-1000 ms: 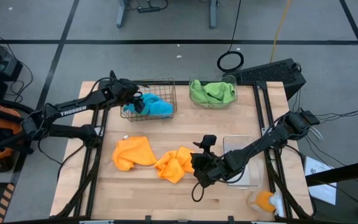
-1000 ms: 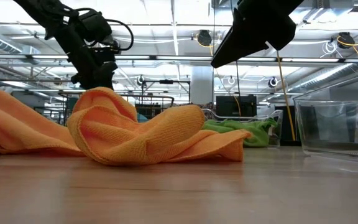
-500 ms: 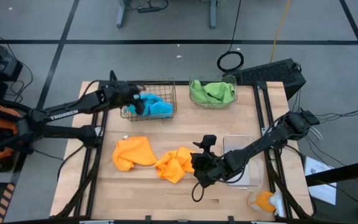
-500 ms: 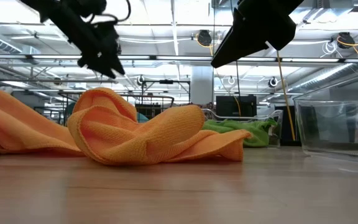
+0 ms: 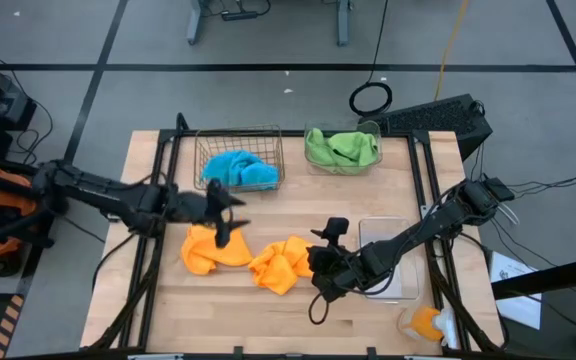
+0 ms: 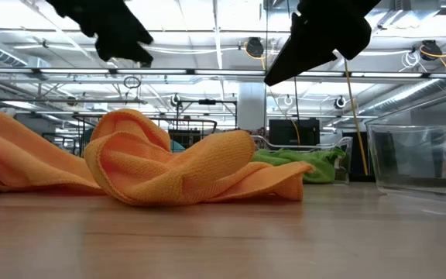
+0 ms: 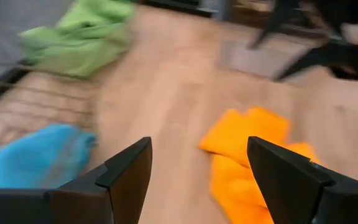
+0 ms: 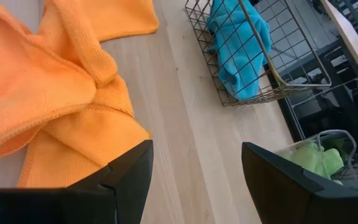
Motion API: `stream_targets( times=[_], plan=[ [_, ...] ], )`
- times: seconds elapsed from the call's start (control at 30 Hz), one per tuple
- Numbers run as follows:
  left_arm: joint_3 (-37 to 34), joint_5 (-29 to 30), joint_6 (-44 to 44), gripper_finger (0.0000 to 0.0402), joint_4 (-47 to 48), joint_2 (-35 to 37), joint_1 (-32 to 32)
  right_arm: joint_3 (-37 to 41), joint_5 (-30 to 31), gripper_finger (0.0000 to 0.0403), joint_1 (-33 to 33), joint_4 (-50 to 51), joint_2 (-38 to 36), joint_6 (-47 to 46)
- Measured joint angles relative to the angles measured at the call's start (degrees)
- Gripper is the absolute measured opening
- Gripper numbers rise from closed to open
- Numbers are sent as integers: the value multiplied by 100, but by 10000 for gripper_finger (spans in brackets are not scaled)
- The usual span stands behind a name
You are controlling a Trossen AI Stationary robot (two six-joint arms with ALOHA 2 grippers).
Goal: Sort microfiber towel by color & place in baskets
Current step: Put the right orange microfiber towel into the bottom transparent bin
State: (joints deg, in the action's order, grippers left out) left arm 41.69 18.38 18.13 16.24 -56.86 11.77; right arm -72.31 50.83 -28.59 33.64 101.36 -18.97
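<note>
High view shows the left gripper (image 5: 224, 212) with fingers apart and empty above the crumpled orange microfiber towel (image 5: 213, 247) at nine o'clock; the right gripper (image 5: 320, 272), also spread (holding nothing), waits by the second orange towel (image 5: 281, 262), likely destined for the clear plastic bin (image 5: 393, 262) at three o'clock.

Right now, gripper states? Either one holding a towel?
Left gripper: open, empty, over the table near the left orange towel.
Right gripper: open, empty, beside the other orange towel.
</note>
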Motion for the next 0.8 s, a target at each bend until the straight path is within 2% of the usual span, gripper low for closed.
stream_targets(
  times=[0.17,0.3,0.5,0.6,0.8],
  plan=[
    [-439,142,-45,270,-957,-115,914,0,2,235,-1,-1,0,13],
    [-727,401,-4,270,-1681,-435,1331,0,2,235,-1,-5,0,35],
    [-826,786,422,270,-2233,-1160,1632,0,4,235,-1,-36,0,132],
    [-826,812,766,270,-2722,-1569,1722,0,7,235,10,-47,2,167],
    [-826,878,857,270,-3305,-2368,1952,0,9,235,17,-58,0,254]
  ],
)
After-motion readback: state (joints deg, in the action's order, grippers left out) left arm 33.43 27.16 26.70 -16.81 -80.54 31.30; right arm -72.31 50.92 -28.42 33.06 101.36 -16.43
